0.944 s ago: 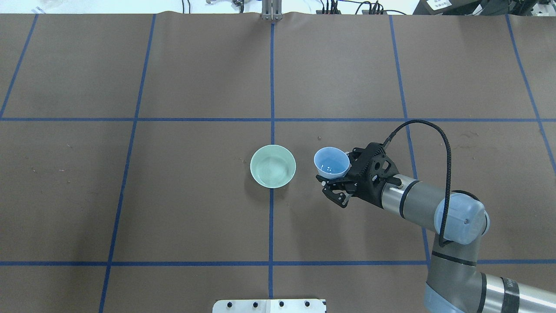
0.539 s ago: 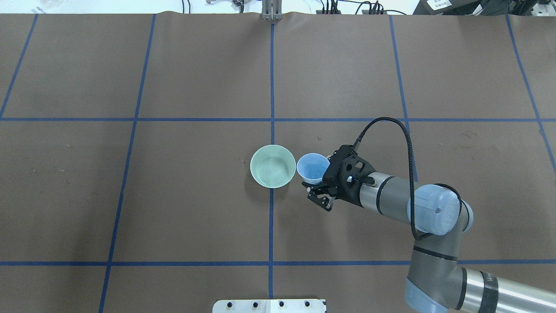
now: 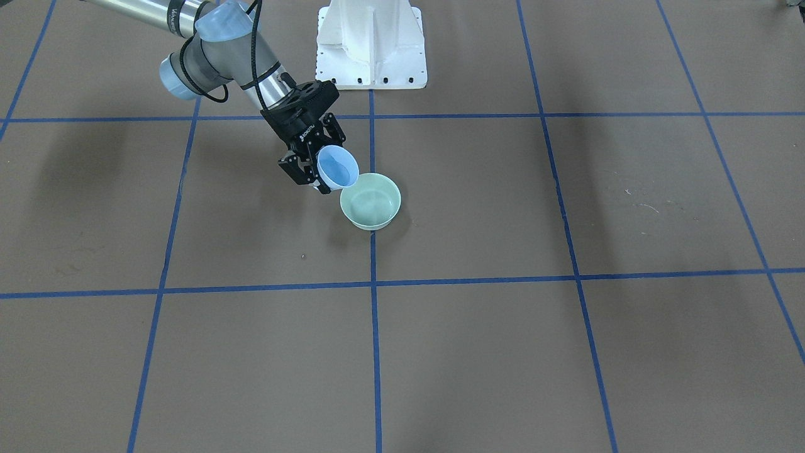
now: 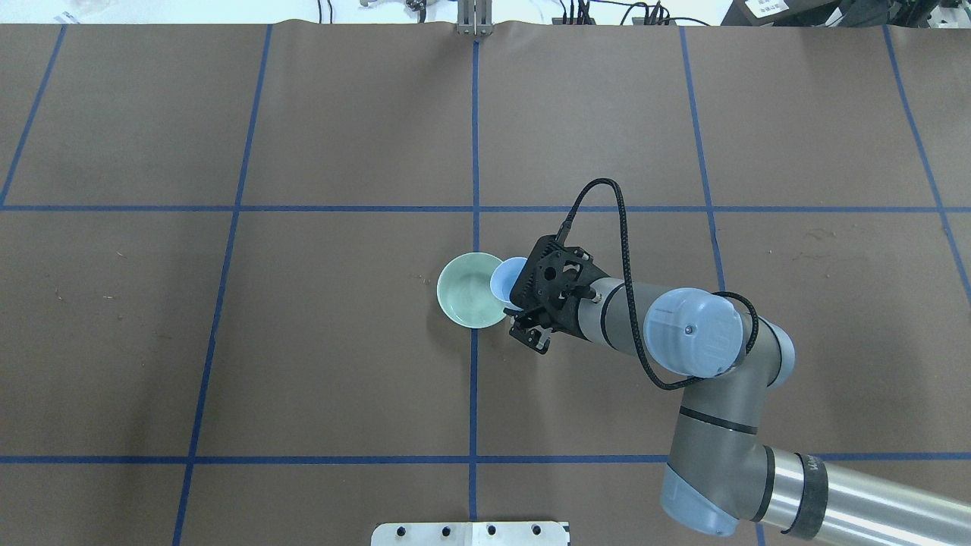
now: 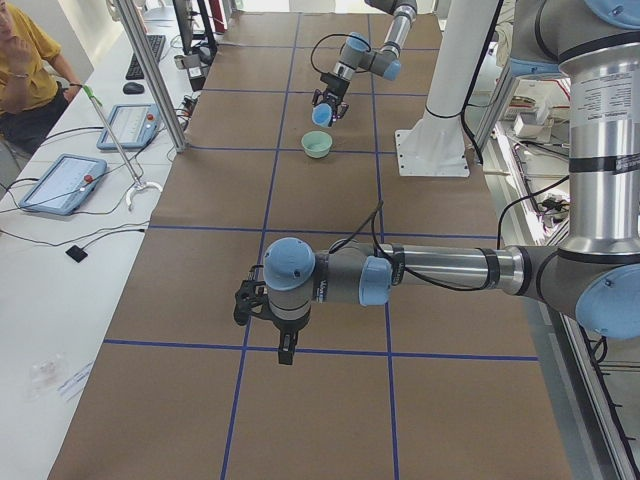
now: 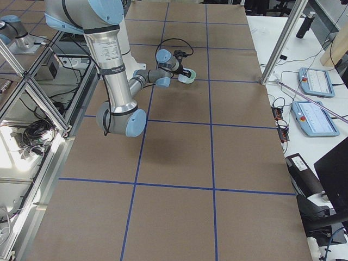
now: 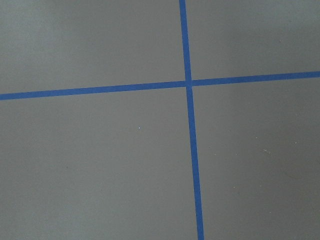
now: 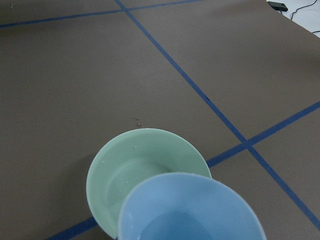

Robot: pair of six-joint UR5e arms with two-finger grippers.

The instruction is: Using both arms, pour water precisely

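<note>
Bare table (image 4: 303,341) lies left of, beyond and before the green bowl (image 4: 464,294); the blue cup (image 4: 504,279), clamped in the right gripper (image 4: 522,307), overhangs its right rim.

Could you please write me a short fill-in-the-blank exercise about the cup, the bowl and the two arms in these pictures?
1. The right gripper is shut on a small tapered light ____ cup.
2. That cup leans over the rim of the round pale ____ bowl.
3. The ____ arm hovers far from both vessels.
Missing words: blue; green; left.
</note>
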